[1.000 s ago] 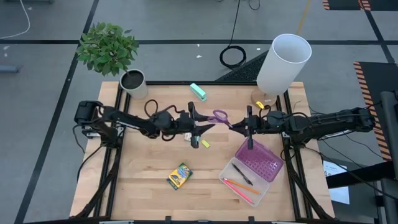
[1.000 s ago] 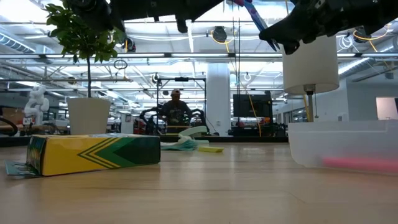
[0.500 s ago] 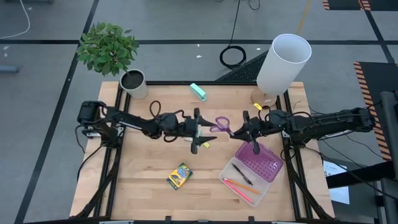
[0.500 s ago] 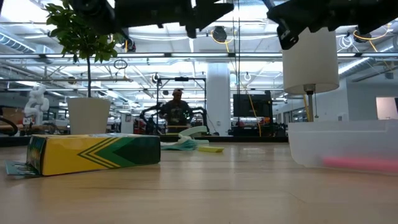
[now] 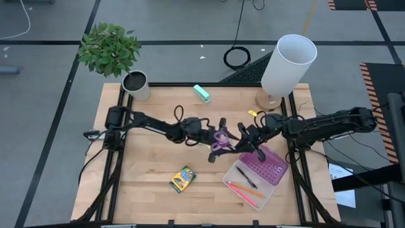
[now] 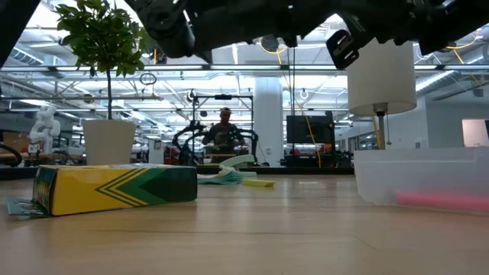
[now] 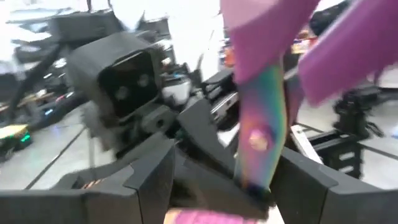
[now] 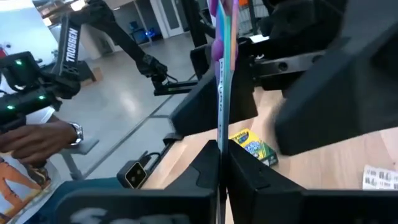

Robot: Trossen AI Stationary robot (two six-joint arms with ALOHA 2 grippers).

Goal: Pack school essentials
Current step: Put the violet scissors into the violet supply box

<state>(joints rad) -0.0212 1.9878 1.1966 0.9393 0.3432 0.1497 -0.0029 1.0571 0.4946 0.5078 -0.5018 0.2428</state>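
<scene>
Wooden table (image 5: 152, 171) bears crayon box (image 5: 182, 179); person's hand (image 8: 37, 138) beyond.

Crayon box (image 6: 114, 189) beside clear tray (image 6: 424, 183)

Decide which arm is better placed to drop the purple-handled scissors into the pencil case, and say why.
Right. The right gripper grips the scissors by the blade and sits right beside the pencil case. The left gripper is still open around the handle end, farther from the case.
</scene>
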